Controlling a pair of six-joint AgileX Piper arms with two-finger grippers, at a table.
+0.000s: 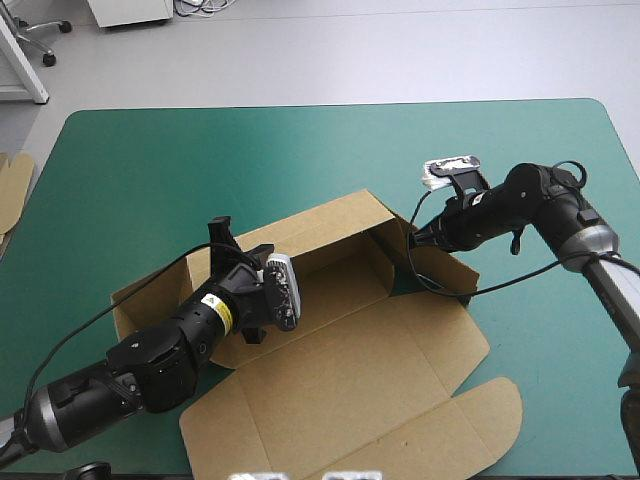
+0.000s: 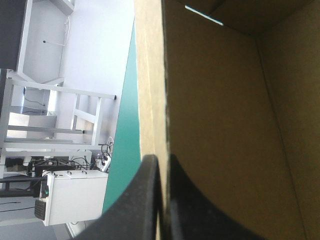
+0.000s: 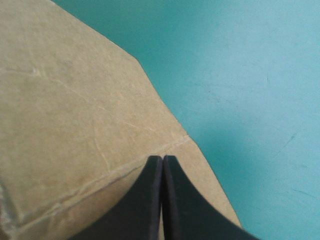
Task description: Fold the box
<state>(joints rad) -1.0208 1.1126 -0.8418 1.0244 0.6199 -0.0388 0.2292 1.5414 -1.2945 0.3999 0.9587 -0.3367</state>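
Found left jaws clenched on a raised wall of the box (image 1: 350,370), board edge pinched between black fingers (image 2: 145,200). Found right jaws fully closed above the cardboard, nothing between them. Logged box on teal-green worktop (image 1: 150,180), spreading beneath both jaws, lid flat.

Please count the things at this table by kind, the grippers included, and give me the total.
1 box, brown
2 grippers, black: left gripper, right gripper
1 spare board, brown, at the left edge of the table
Total: 4
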